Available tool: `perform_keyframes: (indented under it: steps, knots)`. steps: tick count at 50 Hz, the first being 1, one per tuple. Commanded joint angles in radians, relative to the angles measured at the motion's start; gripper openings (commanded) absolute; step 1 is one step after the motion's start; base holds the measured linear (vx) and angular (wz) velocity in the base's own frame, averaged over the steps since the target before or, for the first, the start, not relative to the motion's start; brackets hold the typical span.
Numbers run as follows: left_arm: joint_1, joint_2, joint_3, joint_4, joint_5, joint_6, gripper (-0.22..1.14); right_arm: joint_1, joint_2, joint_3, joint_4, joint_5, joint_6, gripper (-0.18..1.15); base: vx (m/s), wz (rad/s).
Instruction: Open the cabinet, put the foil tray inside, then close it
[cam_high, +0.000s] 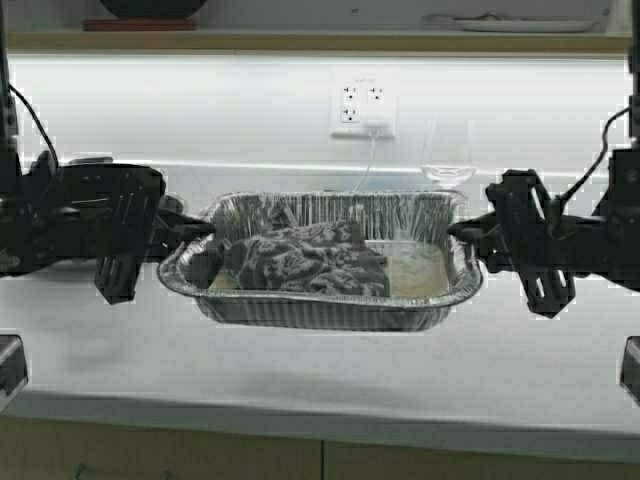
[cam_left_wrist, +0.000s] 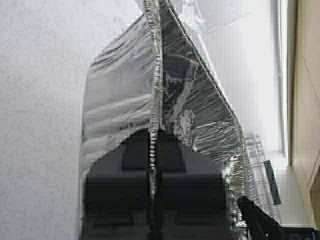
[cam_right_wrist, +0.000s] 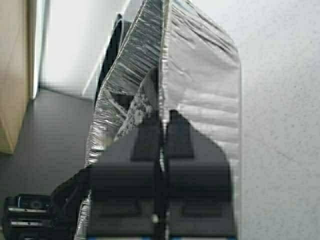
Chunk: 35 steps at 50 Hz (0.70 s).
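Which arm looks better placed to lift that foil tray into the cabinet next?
Neither alone: the left gripper and right gripper each clamp one end of the foil tray, so probably both together.

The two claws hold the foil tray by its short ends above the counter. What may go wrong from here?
1. The left claw and right claw each pinch only the thin rim of the foil tray; the foil may bend or slip out.
2. The dark crumpled contents lie toward the left, so the tray could tilt that way.
3. A wine glass stands close behind the tray's right end and might be knocked when the tray moves.
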Motion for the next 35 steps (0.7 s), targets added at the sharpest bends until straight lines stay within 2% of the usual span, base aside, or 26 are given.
perform_keyframes:
  steps: [1,8,16,21,35]
  knots:
    - [-0.011,-0.176,0.057,0.012,0.094,-0.011,0.03,0.009,-0.13,0.058,-0.02,-0.008,0.021,0.08,0.0,0.0]
    - [-0.012,-0.319,0.092,0.046,0.186,-0.031,0.03,0.009,-0.25,0.115,-0.028,0.009,0.028,0.08,0.0,0.0]
    - [-0.011,-0.397,0.092,0.089,0.209,-0.124,0.03,0.009,-0.388,0.144,-0.029,0.077,0.061,0.08,0.0,0.0]
    - [-0.012,-0.42,0.084,0.101,0.209,-0.147,0.03,0.009,-0.434,0.135,-0.035,0.127,0.104,0.08,0.0,0.0]
    - [-0.011,-0.522,0.081,0.117,0.23,-0.195,0.03,0.009,-0.514,0.133,-0.04,0.135,0.137,0.08,0.0,0.0]
